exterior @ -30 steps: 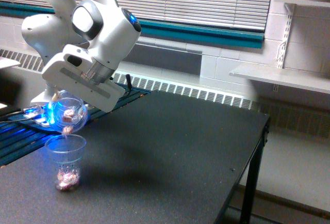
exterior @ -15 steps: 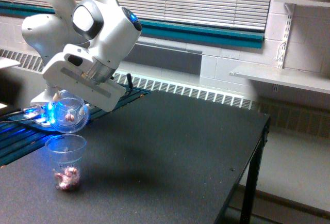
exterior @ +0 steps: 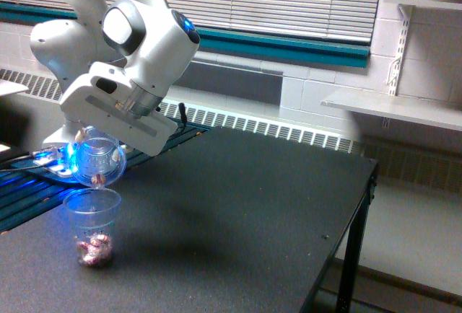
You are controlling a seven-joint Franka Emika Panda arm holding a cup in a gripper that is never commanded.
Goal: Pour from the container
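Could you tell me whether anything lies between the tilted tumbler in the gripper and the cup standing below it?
In the exterior view, nothing solid shows between the tumbler and the cup: only a narrow gap of air above the cup's rim.

Tilted container [exterior: 97, 161] above cup [exterior: 92, 225]

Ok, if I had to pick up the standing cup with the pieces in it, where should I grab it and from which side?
Probably by the upper wall of the cup, just under its rim, coming in level from the exterior view's right. It stands upright, tapers toward the base, and the pieces sit at the bottom. The tilted tumbler in the pincer hangs right above its mouth, so coming from above looks blocked.
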